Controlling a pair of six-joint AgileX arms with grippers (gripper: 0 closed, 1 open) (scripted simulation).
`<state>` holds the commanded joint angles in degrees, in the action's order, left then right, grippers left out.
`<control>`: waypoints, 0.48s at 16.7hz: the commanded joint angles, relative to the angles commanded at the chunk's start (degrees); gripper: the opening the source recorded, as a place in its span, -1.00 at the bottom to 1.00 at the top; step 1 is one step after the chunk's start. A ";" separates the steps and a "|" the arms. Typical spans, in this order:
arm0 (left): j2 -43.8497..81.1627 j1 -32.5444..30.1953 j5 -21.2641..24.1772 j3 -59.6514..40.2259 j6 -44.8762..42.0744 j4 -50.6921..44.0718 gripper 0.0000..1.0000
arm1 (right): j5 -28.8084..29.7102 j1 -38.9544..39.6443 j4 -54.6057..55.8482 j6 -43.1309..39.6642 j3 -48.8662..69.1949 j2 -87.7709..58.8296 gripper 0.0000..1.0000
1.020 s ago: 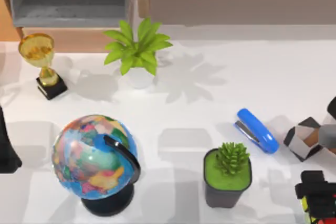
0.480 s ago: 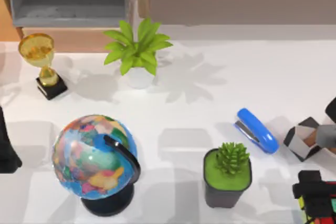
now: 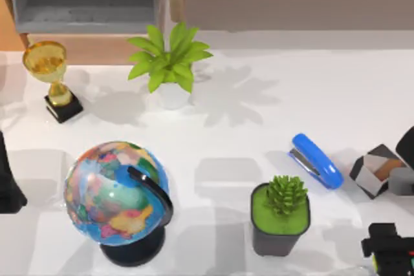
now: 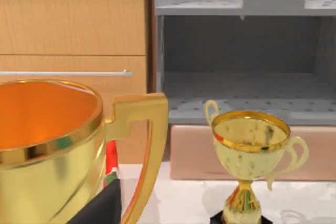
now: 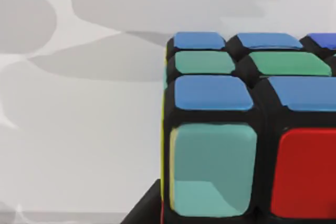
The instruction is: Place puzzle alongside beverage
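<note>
My right end effector (image 3: 390,248) has shifted toward the surface's (image 3: 259,114) near right corner, over the puzzle (image 5: 247,129) there; I cannot tell its finger state; my left arm sits parked at the left edge.

Looks like a rendered office or study desk to us. We've got a white table (image 3: 259,114) backed by wood cabinets and a grey open shelf (image 3: 84,1), plus desk stuff: a globe (image 3: 113,189), a blue stapler (image 3: 317,161), a gold trophy (image 3: 52,75), and two potted plants (image 3: 169,63), one leafy and one succulent (image 3: 281,214).
</note>
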<state>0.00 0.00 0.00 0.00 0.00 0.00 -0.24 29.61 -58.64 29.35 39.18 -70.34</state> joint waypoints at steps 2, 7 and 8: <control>0.00 0.00 0.00 0.00 0.00 0.00 1.00 | 0.00 0.00 0.00 0.00 0.00 0.00 -0.70; 0.00 0.00 0.00 0.00 0.00 0.00 1.00 | 0.00 0.00 0.00 0.00 0.00 0.00 0.06; 0.00 0.00 0.00 0.00 0.00 0.00 1.00 | 0.00 0.00 0.00 0.00 0.00 0.00 0.21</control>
<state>0.00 0.00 0.00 0.00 0.00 0.00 -0.24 29.61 -58.64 29.35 39.18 -70.34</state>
